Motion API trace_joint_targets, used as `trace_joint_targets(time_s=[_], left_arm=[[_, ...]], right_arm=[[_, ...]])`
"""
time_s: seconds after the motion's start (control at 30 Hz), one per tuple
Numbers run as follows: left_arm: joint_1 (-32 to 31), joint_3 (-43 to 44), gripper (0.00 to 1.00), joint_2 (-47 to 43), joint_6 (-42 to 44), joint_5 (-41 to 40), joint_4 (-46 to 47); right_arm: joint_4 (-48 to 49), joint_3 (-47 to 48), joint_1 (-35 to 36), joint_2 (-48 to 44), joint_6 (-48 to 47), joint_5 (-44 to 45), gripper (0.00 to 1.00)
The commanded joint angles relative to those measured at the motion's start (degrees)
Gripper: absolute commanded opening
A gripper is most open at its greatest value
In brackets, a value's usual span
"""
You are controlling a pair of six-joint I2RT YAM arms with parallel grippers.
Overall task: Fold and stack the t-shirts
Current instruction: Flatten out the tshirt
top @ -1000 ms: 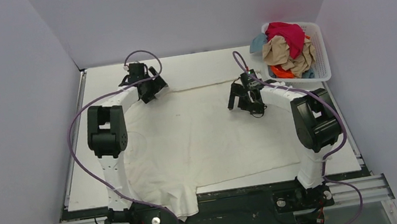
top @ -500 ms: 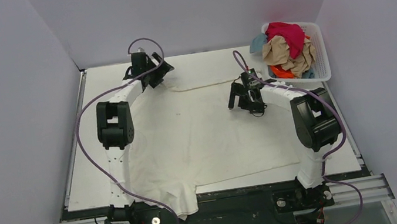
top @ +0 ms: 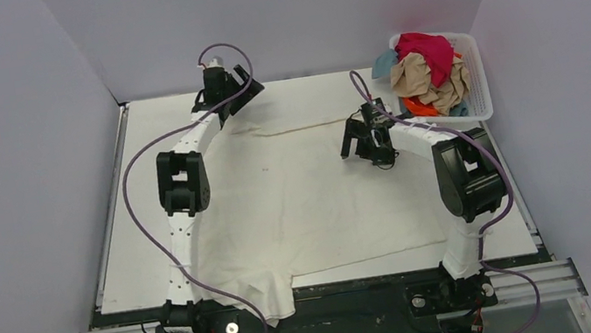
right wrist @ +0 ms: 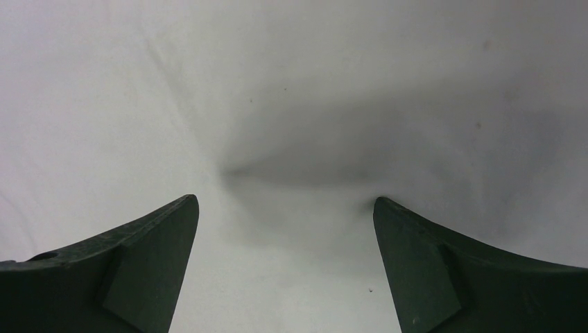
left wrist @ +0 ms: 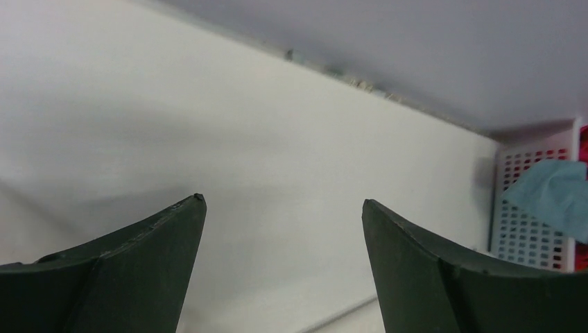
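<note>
A large cream-white t-shirt (top: 297, 197) lies spread flat over the table, its lower part hanging over the near edge. My left gripper (top: 249, 89) is open and empty, raised near the back edge of the table just past the shirt's far-left corner; its wrist view (left wrist: 283, 208) shows bare table beneath. My right gripper (top: 364, 146) is open and empty, low over the shirt's far-right part; its wrist view (right wrist: 286, 205) shows cream cloth (right wrist: 291, 104) with a slight wrinkle. More t-shirts, magenta-red (top: 425, 50), tan (top: 429, 80), orange (top: 417, 106) and pale blue (top: 383, 62), are piled in the basket.
A white slatted plastic basket (top: 478, 77) stands at the back right corner; it also shows in the left wrist view (left wrist: 530, 208). Grey walls close in the back and both sides. The white table (top: 299, 95) shows bare behind the shirt.
My left arm has stretched away from me and to the right, lifting its gripper off the shirt's far-left corner towards the back wall. The right gripper has barely moved.
</note>
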Motion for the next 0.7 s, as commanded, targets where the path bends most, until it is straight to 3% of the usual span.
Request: trace_joint_targets(time_s=[0.0,0.17,0.3,0.43,0.67], left_arm=[[0.3,-15.5,0.94,-19.4,6.4,-4.7,0.2],[0.2,-41.2,0.94,-35.8,5.9,-10.9,1.8],[0.3,-52.3,0.94,-41.0,3.9,-13.0,4.7],[0.3,-53.1,0.94,-38.2,1.6,-8.7,9.0],[0.2,-45.4,0.94,-30.5,-0.3,-7.6,4.7]], right_arm=[[-2.9,0.6,-0.4,1.0,-1.3,0.4,0.92],[-3.2,0.0,-0.4,1.2,-1.6,0.5,0.92],[-3.7,0.1,-0.4,1.4,-2.1,0.5,0.92],[-3.7,0.1,-0.4,1.4,-2.2,0.7,0.92],[-4.1,0.4,-0.4,2.0,-2.5,1.1,0.92]])
